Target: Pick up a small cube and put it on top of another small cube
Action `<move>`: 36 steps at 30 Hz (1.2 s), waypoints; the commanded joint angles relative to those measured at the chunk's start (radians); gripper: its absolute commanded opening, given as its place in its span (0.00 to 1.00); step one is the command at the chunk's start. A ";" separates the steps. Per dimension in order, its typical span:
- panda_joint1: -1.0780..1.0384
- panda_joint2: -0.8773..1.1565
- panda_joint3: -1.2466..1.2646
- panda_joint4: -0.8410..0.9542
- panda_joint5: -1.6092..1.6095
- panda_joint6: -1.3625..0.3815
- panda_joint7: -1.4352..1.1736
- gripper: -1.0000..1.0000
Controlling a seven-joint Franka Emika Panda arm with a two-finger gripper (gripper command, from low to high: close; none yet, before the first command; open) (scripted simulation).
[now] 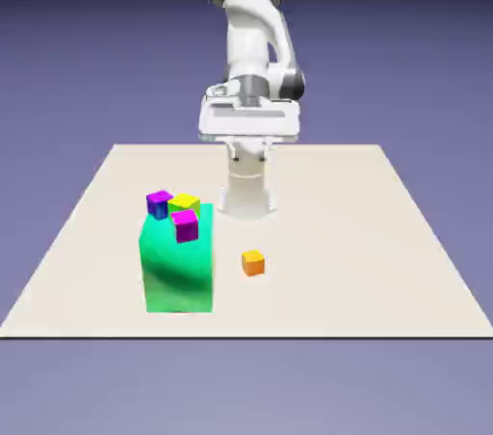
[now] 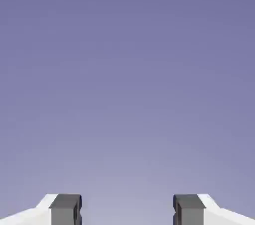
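Note:
One small cube, tiny and plain orange, lies on the beige table just to the exterior view's right of a big green block. Other small cubes like it are on top of the block. My gripper hangs high at the table's far edge, well away from the cube. The hand view shows only the blue-violet backdrop, with the gripper open: its grey fingertips stand wide apart with nothing between them.
On top of the green block sit two magenta-purple cubes and a yellow-green cube. The robot's white base stands behind the block, at the table's far side.

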 commanded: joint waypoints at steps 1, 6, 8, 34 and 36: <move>-0.005 0.036 0.011 0.024 -0.009 -0.044 0.005 0.50; -0.033 0.214 0.063 0.144 -0.054 -0.261 0.030 0.50; -0.044 0.285 0.084 0.192 -0.073 -0.348 0.040 0.50; -0.185 1.211 0.357 0.818 -0.309 -1.479 0.169 0.50; -0.196 1.283 0.378 0.866 -0.327 -1.566 0.179 0.50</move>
